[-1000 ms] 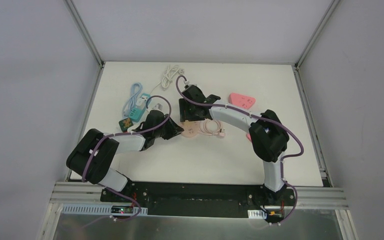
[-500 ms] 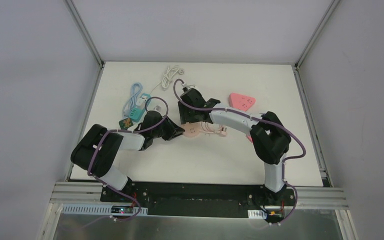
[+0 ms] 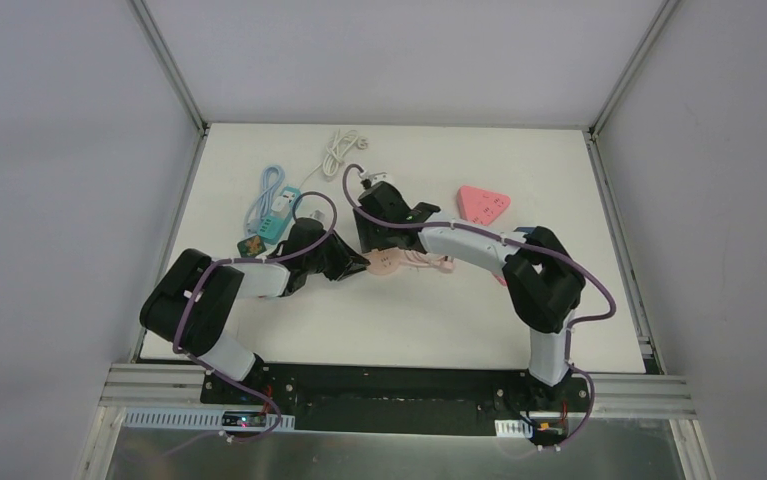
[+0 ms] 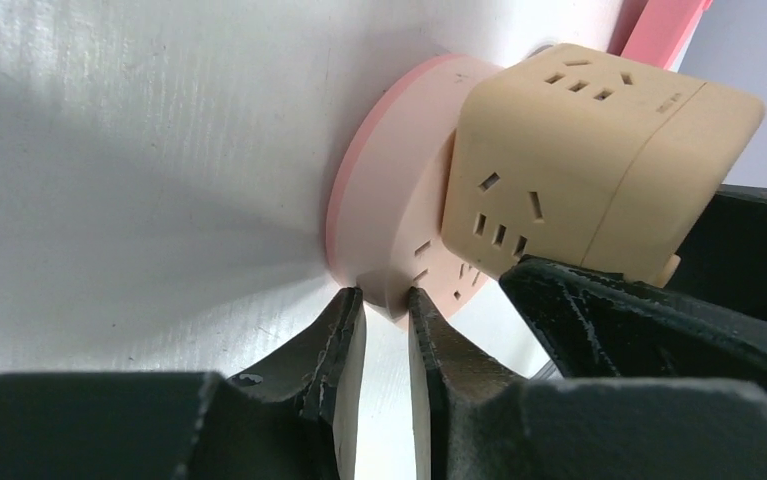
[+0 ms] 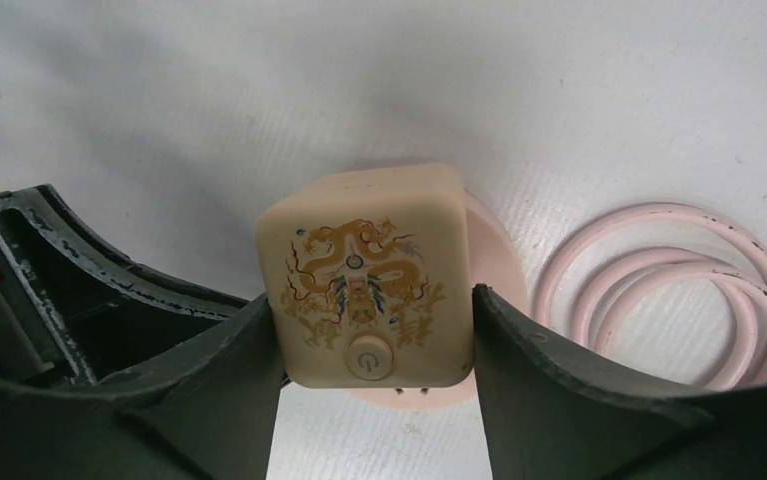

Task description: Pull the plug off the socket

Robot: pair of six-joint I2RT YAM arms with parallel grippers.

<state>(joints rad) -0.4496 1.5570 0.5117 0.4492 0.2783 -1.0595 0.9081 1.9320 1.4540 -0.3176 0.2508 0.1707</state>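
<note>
A beige cube plug (image 5: 364, 275) with a dragon print and a power button sits on a round pink socket (image 4: 389, 215), which lies on the white table. My right gripper (image 5: 371, 305) is shut on the cube, one finger against each side. My left gripper (image 4: 387, 300) is pinched on the near rim of the pink socket. In the top view the socket (image 3: 387, 264) lies mid-table, with my left gripper (image 3: 359, 263) at its left and my right gripper (image 3: 377, 243) over it. The socket's pink cord (image 5: 674, 290) lies coiled to its right.
A pink triangular power strip (image 3: 484, 203) lies at the back right. A teal power strip (image 3: 274, 217) with a blue cable and a small green piece (image 3: 252, 246) lie at the left. A white cable (image 3: 337, 150) lies at the back. The right arm's elbow (image 3: 544, 285) is right of centre.
My right gripper and the socket have shifted a little toward me. The pink cord coil looks flatter from above. My left gripper has stayed at the socket's rim.
</note>
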